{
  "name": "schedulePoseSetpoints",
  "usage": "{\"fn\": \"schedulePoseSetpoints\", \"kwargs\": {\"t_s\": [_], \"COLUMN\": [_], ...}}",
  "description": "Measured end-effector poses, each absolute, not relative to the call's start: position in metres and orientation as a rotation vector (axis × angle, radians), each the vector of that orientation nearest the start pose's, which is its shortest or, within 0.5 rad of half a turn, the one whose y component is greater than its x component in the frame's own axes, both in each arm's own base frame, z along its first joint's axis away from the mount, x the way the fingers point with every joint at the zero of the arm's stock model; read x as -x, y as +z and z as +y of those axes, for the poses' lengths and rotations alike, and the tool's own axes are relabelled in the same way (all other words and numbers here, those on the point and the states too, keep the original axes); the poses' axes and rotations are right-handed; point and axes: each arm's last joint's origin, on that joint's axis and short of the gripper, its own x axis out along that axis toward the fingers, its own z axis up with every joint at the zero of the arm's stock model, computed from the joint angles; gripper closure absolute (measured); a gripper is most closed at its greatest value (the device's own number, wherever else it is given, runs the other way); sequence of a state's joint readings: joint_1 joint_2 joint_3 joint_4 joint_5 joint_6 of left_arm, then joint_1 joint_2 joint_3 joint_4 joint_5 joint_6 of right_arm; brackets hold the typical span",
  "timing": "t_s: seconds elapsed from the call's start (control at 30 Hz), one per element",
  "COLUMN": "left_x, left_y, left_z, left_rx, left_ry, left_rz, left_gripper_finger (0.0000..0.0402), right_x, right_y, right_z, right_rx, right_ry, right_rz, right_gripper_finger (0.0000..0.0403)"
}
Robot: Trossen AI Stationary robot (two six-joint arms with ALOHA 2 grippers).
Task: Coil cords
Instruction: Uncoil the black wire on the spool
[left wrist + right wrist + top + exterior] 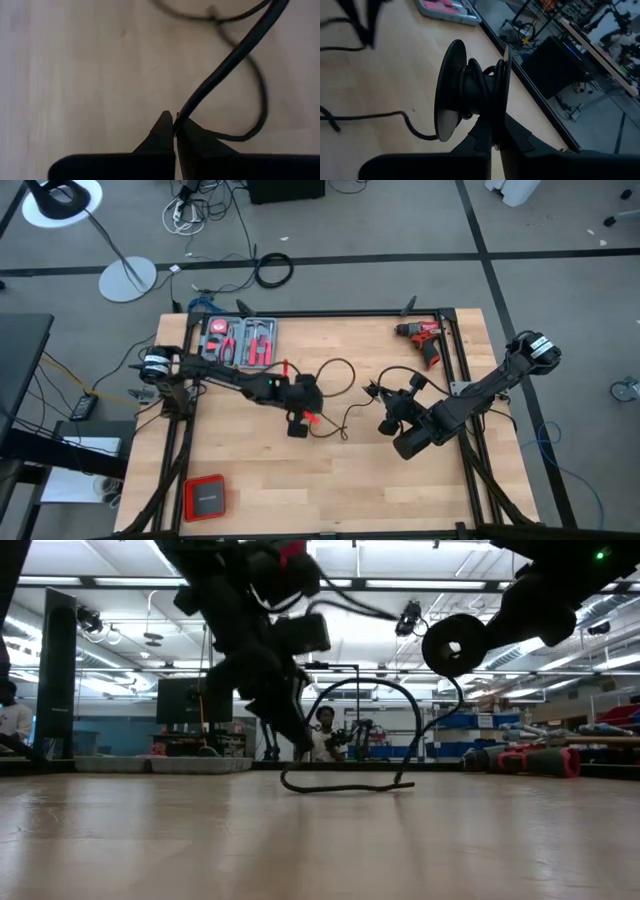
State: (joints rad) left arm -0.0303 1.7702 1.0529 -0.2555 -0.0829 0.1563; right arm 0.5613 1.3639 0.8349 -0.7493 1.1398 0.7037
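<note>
Winding underway: left gripper (175, 131) pinches the black cord (225, 65); right gripper (495, 142), at three o'clock, clamps the spool (470, 90). Next, feed another wrap on.

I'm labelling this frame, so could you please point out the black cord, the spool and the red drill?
black cord (225, 65): left wrist view, taut stretch above the claw.
spool (451, 90): right wrist view, near flange.
red drill (427, 336): high view, body.
</note>
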Motion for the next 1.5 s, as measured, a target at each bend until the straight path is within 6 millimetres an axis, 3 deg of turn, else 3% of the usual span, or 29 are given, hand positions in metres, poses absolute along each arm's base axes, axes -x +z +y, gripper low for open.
{"fn": "schedulePoseSetpoints", "kwargs": {"t_s": [0.23,0.43,0.73,0.87,1.5], "left_x": [-0.347,-0.34,-0.33,-0.327,-0.338], "left_y": [0.165,0.171,0.19,0.194,0.206], "left_z": [0.021,0.042,0.058,0.062,0.061], "left_rx": [-0.202,-0.147,-0.166,-0.154,-0.036], "left_ry": [0.01,0.022,0.058,0.058,0.031], "left_rz": [1.0,1.018,0.986,0.978,0.807], "left_gripper_finger": [0.0398,0.0385,0.0262,0.0232,0.0234], "right_x": [-0.219,-0.228,-0.246,-0.248,-0.25], "right_y": [0.219,0.219,0.222,0.222,0.223], "right_z": [0.102,0.087,0.064,0.058,0.056], "right_rx": [0.345,0.351,0.352,0.347,0.352], "right_ry": [-0.664,-0.686,-0.663,-0.662,-0.661], "right_rz": [0.605,0.652,0.692,0.706,0.701], "right_gripper_finger": [0.039,0.039,0.039,0.039,0.039]}}
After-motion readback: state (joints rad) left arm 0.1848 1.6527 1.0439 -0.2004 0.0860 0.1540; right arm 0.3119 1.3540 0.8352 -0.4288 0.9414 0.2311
